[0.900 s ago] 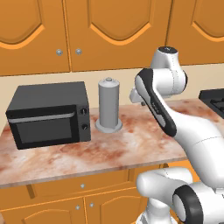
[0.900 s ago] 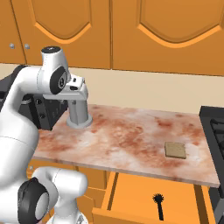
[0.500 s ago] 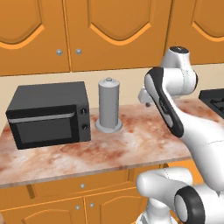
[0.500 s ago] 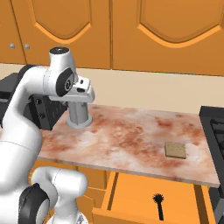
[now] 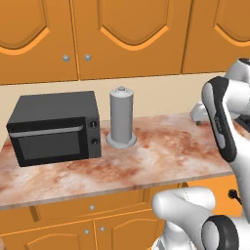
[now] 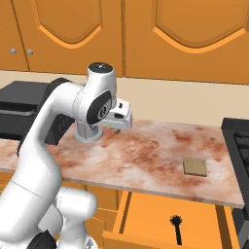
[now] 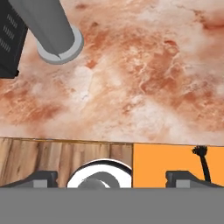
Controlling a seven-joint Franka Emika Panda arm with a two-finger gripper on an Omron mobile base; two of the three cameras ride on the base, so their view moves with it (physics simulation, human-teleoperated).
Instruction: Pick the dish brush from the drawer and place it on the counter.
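The dish brush point(image 6: 176, 227) lies in the open orange drawer point(image 6: 146, 220) below the counter's front edge, round head toward the counter; it also appears as the brush point(image 7: 202, 161) in the drawer point(image 7: 164, 159) in the hand view. The marbled counter point(image 6: 151, 155) runs across all views. My gripper point(image 7: 111, 179) hangs above the counter's front part, left of the drawer, looking down. Its fingertips point(image 7: 43, 178) stand far apart, open, with nothing between them. In the right base view the gripper point(image 6: 118, 126) hovers beside the grey canister.
A grey canister point(image 5: 121, 117) stands mid-counter, with a black microwave point(image 5: 53, 127) to its left. A flat brown sponge point(image 6: 194, 166) lies on the counter's right part, near a black stove point(image 6: 238, 141). Orange cabinets line the wall above and below.
The arm has swung right along the counter, away from the canister, and the hand has come a little lower. Brush, sponge and drawer have not moved.
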